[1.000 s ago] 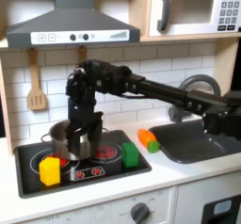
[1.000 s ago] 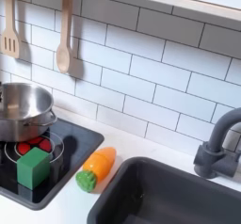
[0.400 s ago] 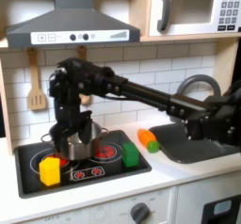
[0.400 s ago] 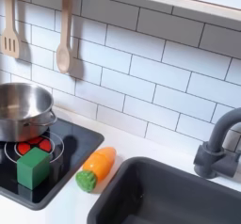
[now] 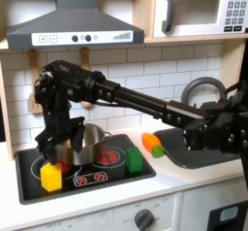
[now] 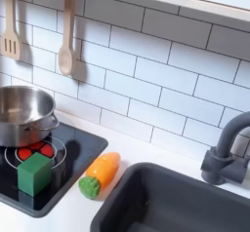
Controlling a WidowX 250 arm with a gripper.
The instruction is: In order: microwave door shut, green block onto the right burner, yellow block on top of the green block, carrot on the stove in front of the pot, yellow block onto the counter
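In the first exterior view the microwave (image 5: 199, 10) sits at the top right with its door shut. The green block (image 5: 134, 159) stands beside the stove's (image 5: 102, 181) right burner and also appears in the second exterior view (image 6: 35, 173). At the stove's front left rests the yellow block (image 5: 50, 177). My gripper (image 5: 57, 148) hangs open just above and slightly behind it, holding nothing. The carrot (image 5: 152, 145) lies on the counter right of the stove, seen again in the second exterior view (image 6: 101, 174). The steel pot (image 5: 85, 143) stands at the stove's back.
A sink (image 5: 199, 146) with a dark faucet (image 6: 229, 153) lies right of the carrot. A wooden spoon (image 6: 66, 41) and a spatula (image 5: 37, 84) hang on the tiled wall. My arm stretches from the first exterior view's right across the pot.
My arm has swung toward the first exterior view's left, carrying the gripper from over the pot to above the yellow block. The blocks, carrot and pot have not moved.
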